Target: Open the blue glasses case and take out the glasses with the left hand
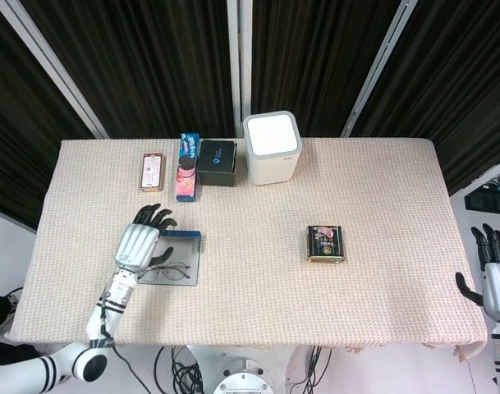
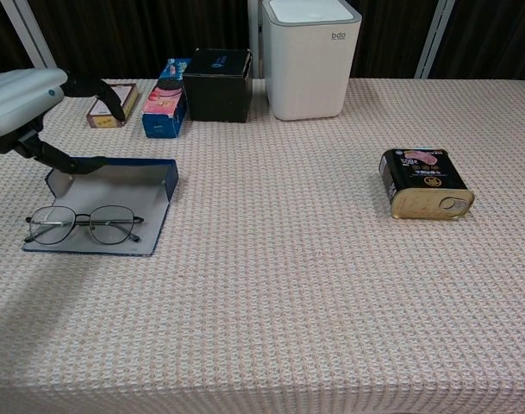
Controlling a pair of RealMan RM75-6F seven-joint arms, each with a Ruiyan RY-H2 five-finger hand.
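From the head view, the blue glasses case [image 1: 177, 261] lies open and flat near the front left of the table [image 1: 381, 189], its lid folded back, so the opening step looks done and the glasses [image 1: 167, 272] sit exposed on the near half, ready to be lifted. The left hand [image 1: 139, 243] hovers over the case's left edge with its fingers apart and gently curved, holding nothing; that placement reads as a staging pose, close enough to drop onto the frames yet clear of them. The right hand [image 1: 497, 279] hangs off the table's near right corner, fingers spread and empty, well apart from everything, which fits a task given to the other arm. At the back edge a white bin [image 1: 272, 148], a black box [image 1: 217, 162], a snack pack [image 1: 187, 167] and a small carton [image 1: 152, 171] stand in a row, and a dark tin [image 1: 325, 244] lies alone toward the right, none of them in the way. In the chest view the case shows its raised blue rim on the far side and the glasses rest on the near panel, lenses side by side, untouched. The left hand [image 2: 29, 103] enters from the upper left, above the case's back corner, its dark fingertips [image 2: 107, 97] pointing away; whether the thumb touches the rim I cannot tell. Picking up thin wire frames from a flat surface will likely call for a careful pinch.
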